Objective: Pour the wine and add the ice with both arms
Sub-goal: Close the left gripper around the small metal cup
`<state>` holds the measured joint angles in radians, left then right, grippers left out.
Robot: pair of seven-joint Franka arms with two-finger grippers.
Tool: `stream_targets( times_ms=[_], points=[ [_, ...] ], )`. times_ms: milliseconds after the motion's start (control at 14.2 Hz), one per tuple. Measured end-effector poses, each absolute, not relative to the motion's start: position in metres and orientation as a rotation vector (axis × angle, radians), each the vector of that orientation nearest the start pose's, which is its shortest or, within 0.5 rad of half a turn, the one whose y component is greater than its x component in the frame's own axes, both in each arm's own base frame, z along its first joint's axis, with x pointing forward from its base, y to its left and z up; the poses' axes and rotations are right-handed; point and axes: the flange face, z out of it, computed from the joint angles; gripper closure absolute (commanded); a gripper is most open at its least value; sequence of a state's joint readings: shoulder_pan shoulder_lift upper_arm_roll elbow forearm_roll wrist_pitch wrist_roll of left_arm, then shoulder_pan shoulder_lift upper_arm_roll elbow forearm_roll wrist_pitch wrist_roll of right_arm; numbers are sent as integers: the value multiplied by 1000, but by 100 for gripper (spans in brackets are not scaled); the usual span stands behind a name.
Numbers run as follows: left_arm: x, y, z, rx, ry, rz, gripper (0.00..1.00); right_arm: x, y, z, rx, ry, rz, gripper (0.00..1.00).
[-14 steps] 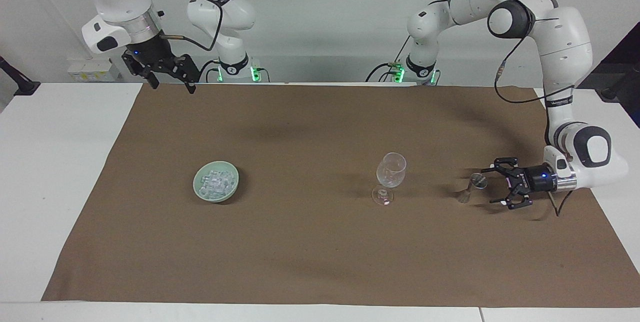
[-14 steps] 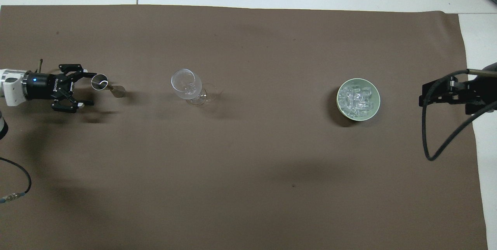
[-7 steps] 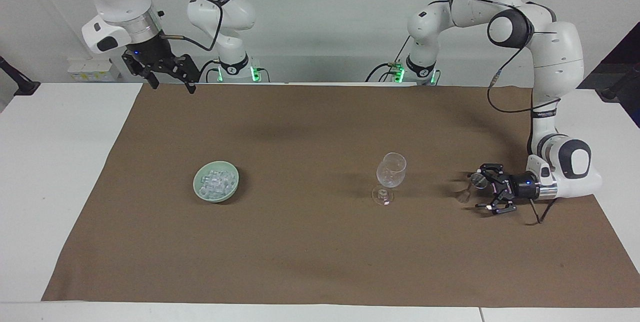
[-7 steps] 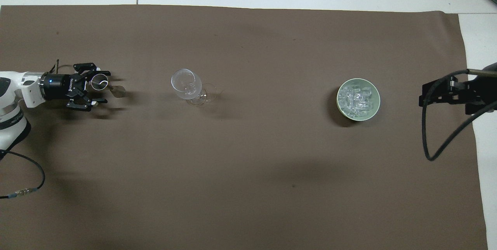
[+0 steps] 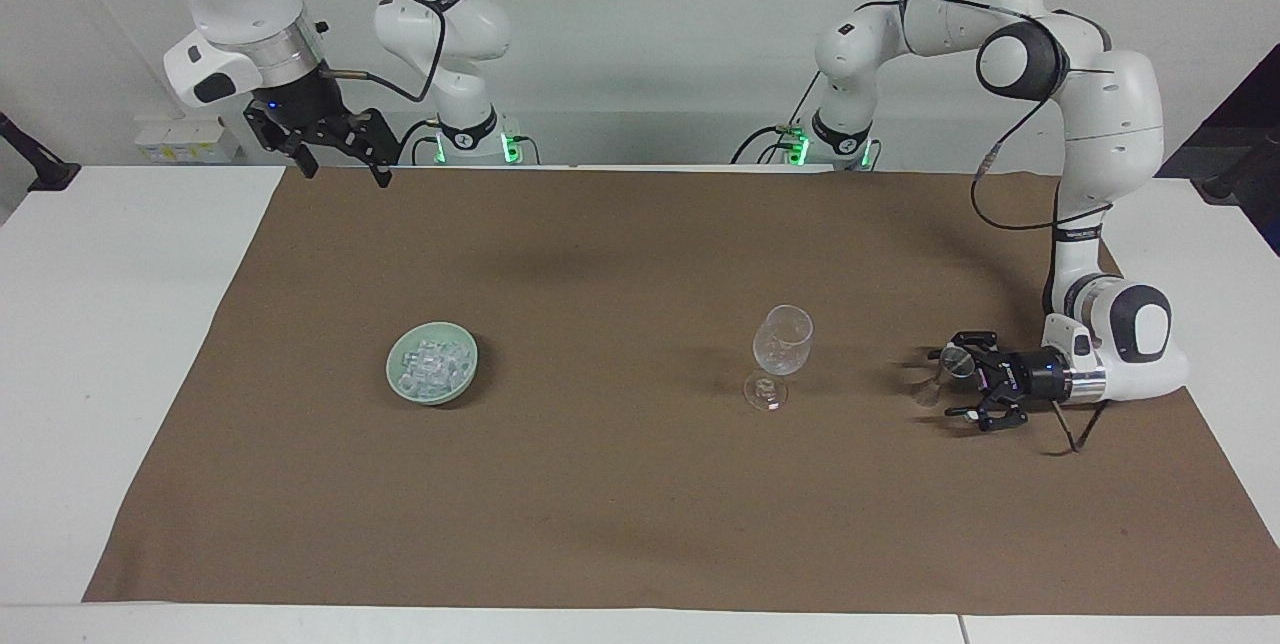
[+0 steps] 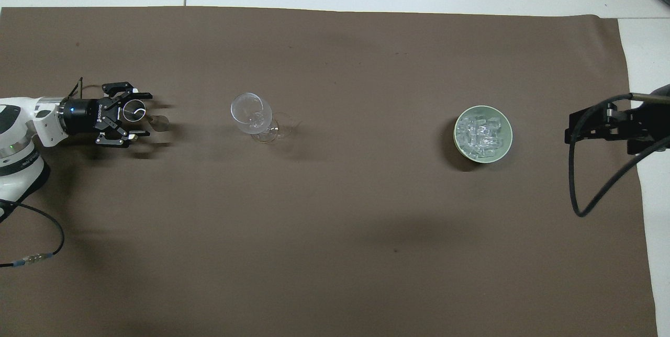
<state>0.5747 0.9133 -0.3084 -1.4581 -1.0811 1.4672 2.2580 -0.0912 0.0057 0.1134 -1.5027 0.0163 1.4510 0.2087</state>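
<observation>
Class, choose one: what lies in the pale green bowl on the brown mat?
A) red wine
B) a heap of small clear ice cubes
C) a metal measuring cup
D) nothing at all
B: the pale green bowl holds a heap of small, clear, glinting ice cubes.

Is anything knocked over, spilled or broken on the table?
Nothing stands out. The stemmed glass stands upright, the ice sits heaped inside the green bowl, and the small metal cup stands upright between the left end effector's open fingers. No spills show on the brown mat.
</observation>
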Motion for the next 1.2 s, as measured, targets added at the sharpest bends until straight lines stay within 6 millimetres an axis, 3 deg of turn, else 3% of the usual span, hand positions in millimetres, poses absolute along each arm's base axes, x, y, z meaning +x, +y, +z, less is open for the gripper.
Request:
stream_targets(
  times_ms=[422,633,1055,1196],
  points=[
    [649,108,192,1215,-1185,1118,27,544,14,643,-3117,289,92,0],
    [647,115,193,1217,-1176,1128,27,544,14,643,-3117,289,92,0],
    [645,120,192,1213,-1166,1135,33,544,14,643,-3117,289,92,0],
    [645,119,190,1210,-1163,1134,48,544,14,643,-3117,289,92,0]
  ],
)
